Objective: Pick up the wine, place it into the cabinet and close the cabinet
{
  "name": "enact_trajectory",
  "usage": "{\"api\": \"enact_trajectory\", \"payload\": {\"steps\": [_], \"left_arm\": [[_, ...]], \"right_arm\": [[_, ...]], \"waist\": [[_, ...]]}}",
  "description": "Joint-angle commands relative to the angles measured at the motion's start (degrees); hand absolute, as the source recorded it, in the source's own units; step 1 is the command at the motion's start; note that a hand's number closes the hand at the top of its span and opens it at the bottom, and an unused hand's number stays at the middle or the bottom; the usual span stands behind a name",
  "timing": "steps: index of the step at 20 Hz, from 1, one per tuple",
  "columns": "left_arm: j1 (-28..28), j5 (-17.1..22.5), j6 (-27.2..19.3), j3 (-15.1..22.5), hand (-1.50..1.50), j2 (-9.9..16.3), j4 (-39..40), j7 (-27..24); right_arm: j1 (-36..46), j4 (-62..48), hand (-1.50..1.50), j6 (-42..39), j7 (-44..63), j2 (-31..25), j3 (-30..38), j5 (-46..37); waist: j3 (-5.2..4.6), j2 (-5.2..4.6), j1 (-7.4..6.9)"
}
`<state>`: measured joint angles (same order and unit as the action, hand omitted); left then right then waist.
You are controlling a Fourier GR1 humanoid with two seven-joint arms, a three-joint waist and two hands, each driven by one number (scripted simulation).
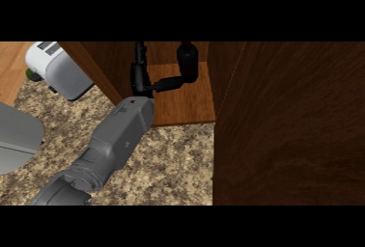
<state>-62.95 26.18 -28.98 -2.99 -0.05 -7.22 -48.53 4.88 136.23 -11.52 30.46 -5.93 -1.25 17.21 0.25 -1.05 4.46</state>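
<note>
The wine bottle [187, 55] is a dark, slim shape standing on the wooden shelf [182, 103] inside the open cabinet. My left forearm comes up from the lower left, and my left hand [141, 83] is inside the cabinet opening. Its fingers [137, 58] point straight up along the cabinet's left wall [96, 67]. Its thumb [170, 84] stretches right and meets the bottle's lower part. Bare shelf shows between the fingers and the thumb, so the hand is open beside the bottle, not round it. My right hand does not show.
The dark wooden cabinet door [285, 120] stands open and fills the view's right half. A white and grey appliance [53, 67] sits at the upper left on the speckled counter [171, 164]. A grey rounded object [14, 140] lies at the left edge.
</note>
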Motion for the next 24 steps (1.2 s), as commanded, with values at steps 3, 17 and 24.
{"api": "enact_trajectory", "payload": {"steps": [3, 17, 24], "left_arm": [[4.1, 0.5, 2.9, -0.7, -1.50, 0.0, 1.0, -3.4], [6.5, 2.6, 11.7, 1.0, -1.50, 0.0, -0.3, -3.7], [8.5, 7.4, 12.7, 4.9, -1.50, 0.0, -3.9, -3.6]], "right_arm": [[-2.6, 1.9, -1.50, -1.0, -1.3, 0.3, 0.7, 1.3], [-1.2, 6.0, -1.50, 1.7, 3.5, -1.2, 0.2, 1.6], [0.5, 3.4, -1.50, 3.2, 2.7, 0.8, -2.6, -1.2]], "waist": [[-0.30, -0.21, -0.59], [-0.32, 0.37, -0.87], [-0.31, 0.98, -1.51]]}}
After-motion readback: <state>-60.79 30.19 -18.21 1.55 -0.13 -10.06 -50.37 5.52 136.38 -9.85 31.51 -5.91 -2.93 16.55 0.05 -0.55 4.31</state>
